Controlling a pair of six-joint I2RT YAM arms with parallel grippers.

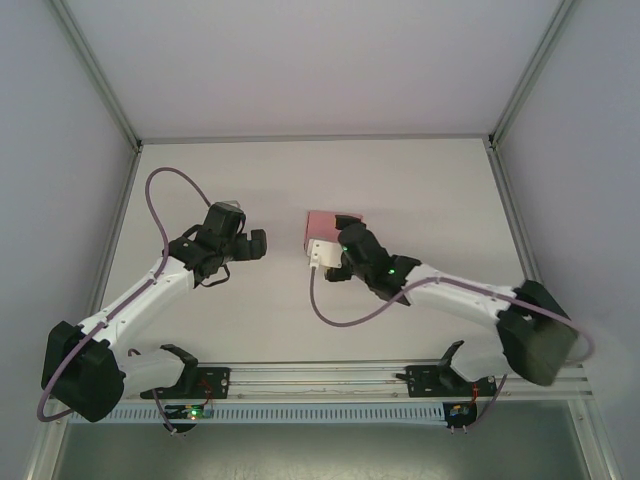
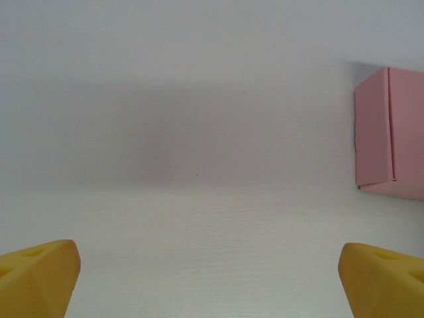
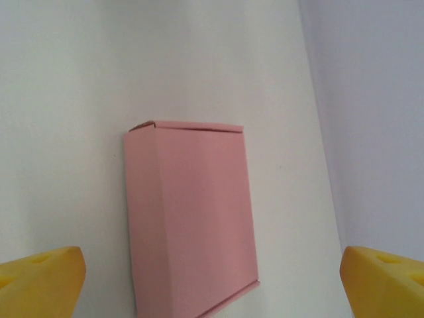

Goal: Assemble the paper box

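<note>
The paper box [image 1: 322,223] is a closed pink rectangular carton lying flat near the table's middle. My right gripper [image 1: 332,246] hangs just over its near end and hides part of it. In the right wrist view the box [image 3: 192,218] lies between and beyond the wide-apart yellow fingertips [image 3: 40,281]; the right gripper [image 3: 212,286] is open and neither finger touches the card. My left gripper [image 1: 256,243] is to the left of the box, open and holding nothing. In the left wrist view the left gripper [image 2: 209,285] faces bare table, and the box [image 2: 391,132] sits at the right edge.
White table [image 1: 420,190] with metal frame posts at the back corners and grey walls around. A purple cable loops off each arm. Arm bases sit on the rail [image 1: 320,378] at the near edge.
</note>
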